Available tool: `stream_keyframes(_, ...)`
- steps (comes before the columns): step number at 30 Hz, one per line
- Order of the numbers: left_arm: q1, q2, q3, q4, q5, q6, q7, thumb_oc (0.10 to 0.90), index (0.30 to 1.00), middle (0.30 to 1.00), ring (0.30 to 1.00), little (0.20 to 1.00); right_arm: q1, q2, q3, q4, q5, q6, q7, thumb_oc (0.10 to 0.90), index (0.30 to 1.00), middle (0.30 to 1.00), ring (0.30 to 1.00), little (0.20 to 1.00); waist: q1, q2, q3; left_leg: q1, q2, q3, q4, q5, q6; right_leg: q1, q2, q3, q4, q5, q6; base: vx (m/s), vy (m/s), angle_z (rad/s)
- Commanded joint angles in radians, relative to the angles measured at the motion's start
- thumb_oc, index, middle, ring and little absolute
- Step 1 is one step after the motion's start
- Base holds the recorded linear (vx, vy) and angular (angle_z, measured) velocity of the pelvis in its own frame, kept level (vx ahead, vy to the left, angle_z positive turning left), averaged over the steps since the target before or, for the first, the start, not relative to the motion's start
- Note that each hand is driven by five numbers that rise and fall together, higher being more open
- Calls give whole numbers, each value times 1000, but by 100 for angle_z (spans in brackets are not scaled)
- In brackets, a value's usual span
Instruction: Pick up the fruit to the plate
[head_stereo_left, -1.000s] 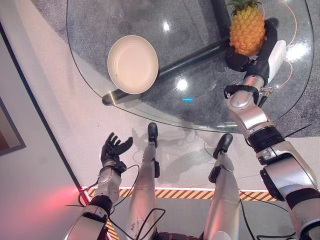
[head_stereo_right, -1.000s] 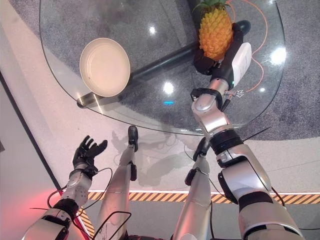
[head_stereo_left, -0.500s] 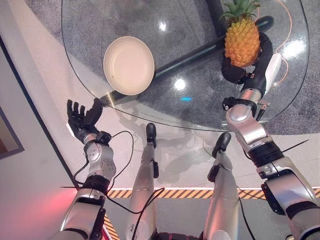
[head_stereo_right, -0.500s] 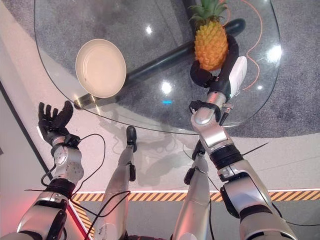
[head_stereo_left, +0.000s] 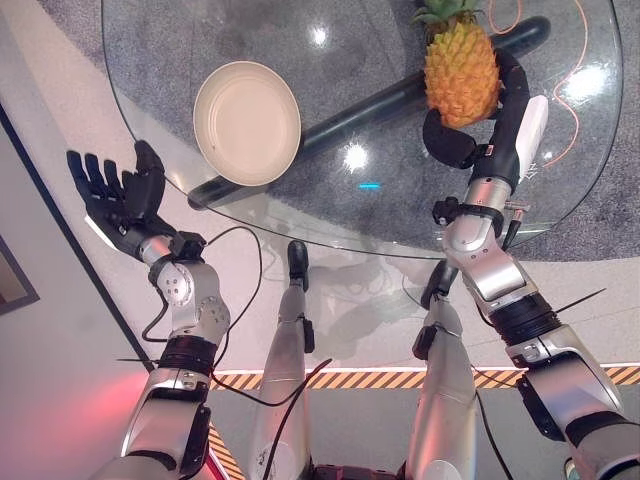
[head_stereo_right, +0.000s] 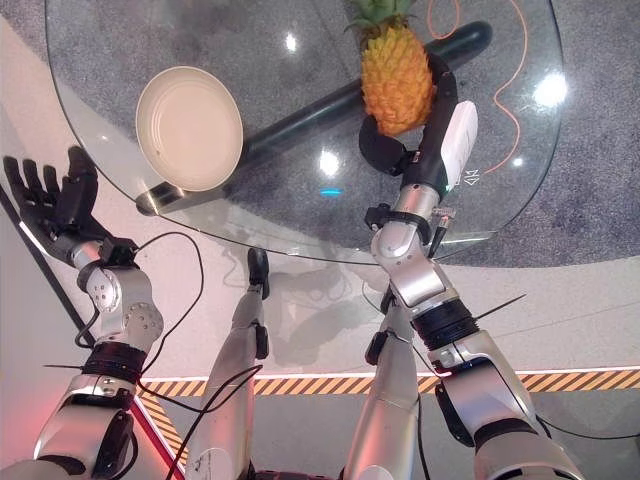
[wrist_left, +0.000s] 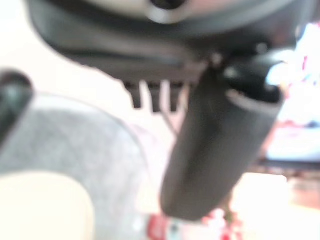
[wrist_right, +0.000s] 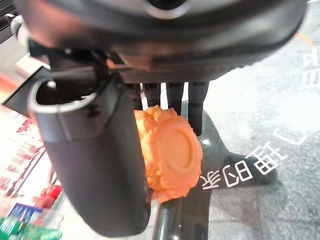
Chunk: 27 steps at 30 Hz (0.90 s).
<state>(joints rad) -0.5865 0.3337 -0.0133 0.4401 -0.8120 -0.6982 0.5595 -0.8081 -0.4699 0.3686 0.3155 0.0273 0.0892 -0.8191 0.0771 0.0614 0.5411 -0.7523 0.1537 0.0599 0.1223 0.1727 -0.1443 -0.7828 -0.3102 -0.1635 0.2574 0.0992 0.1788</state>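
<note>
Fingers of my right hand (head_stereo_left: 455, 140) wrap the pineapple (head_stereo_left: 461, 75) at upper right; the plate (head_stereo_left: 247, 122), upper left, waits empty. Left hand (head_stereo_left: 115, 195) is spread, moving up. Carry remains.

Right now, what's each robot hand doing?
Left robot hand: open, holding nothing, raised off the glass table's left edge.
Right robot hand: closed around the pineapple.
</note>
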Motion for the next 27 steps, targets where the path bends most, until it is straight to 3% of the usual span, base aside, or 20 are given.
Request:
stream_keyframes(1, -24, 71, 57, -108, 90, -110, -48, 800, 900, 900, 900, 900, -39, -12, -62, -192, -124, -139, -4, 100, 300, 300, 300, 200, 5, -10, -21, -6, 18, -31, 77, -54, 14, 1, -18, -30, 19, 8, 11, 0, 0, 0)
stream_keyframes(9, -30, 80, 38, -258, 137, -74, -83, 800, 900, 900, 900, 900, -14, -22, -80, -224, -154, -165, 25, 100, 300, 300, 300, 200, 3, -12, -21, -7, 11, -38, 86, -62, 17, 5, -21, -33, 20, 8, 14, 2, -8, 0)
stream_keyframes(16, -44, 85, 15, -316, 118, -25, -182, 800, 900, 900, 900, 900, -7, -30, -83, -251, -190, -189, 55, 100, 300, 300, 300, 200, -3, -13, -21, -7, 7, -38, 85, -64, 19, 6, -22, -34, 16, 10, 18, 0, 0, 0)
stream_keyframes(27, -57, 83, -33, -353, -42, 96, -385, 800, 900, 900, 900, 900, -8, -61, -77, -287, -192, -247, 149, 100, 300, 300, 300, 200, -14, -4, -21, 4, 2, -32, 77, -62, 19, 10, -31, -32, 6, 20, 28, 0, 0, 0)
